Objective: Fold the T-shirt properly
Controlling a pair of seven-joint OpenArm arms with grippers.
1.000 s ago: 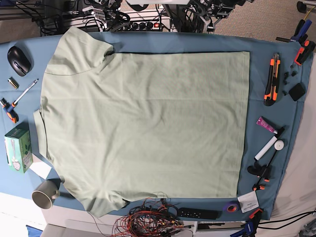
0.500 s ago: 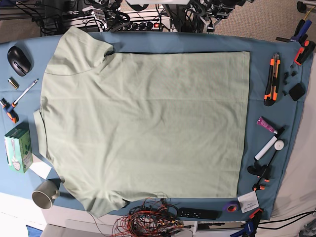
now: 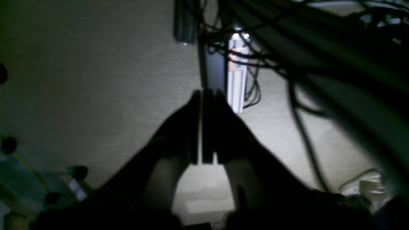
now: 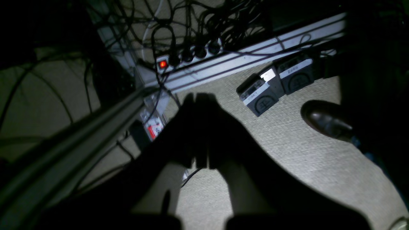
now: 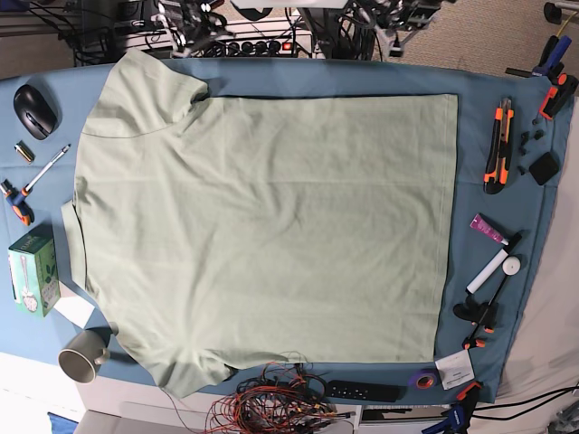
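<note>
The T-shirt lies flat and unfolded on the blue-covered counter, visible only in the base view. Each wrist view shows carpeted floor instead. The left gripper and right gripper are both fully closed, empty, touching nothing.

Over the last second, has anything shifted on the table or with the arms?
Only the arm hardware and cables along the top edge of the base view look slightly rearranged; which way is unclear. Nothing was grasped or released. The T-shirt lies spread flat as before, and the mug, mouse and utility knife are unmoved.
</note>
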